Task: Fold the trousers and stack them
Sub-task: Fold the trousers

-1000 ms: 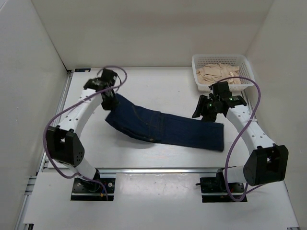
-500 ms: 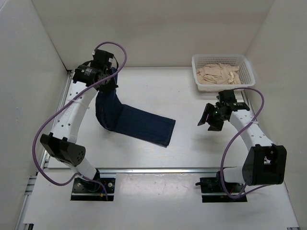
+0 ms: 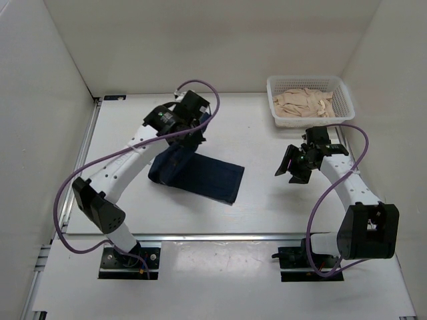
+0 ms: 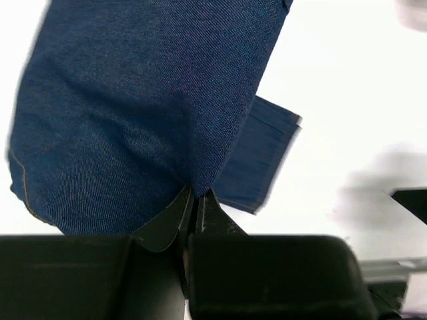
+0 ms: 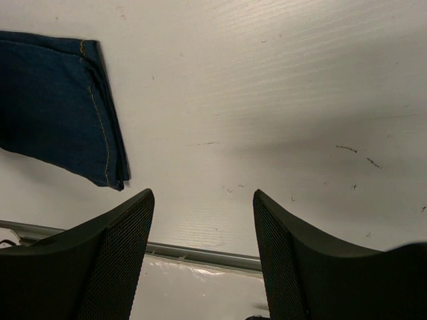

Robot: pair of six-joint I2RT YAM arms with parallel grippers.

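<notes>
Pinching trousers point(image 4: 133, 100) — left claw point(image 4: 195, 198) grip plain in wrist view only.

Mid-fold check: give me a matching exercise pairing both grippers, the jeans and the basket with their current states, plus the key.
Things:
1. left gripper
2. right gripper
3. trousers
4. basket

States:
A. holds beige cloth, at the far right of the table
B. jaws open, nothing between them
C. jaws shut on denim
D. one end lifted, the rest lying on the table

Pairs: 1-C, 2-B, 3-D, 4-A
</notes>
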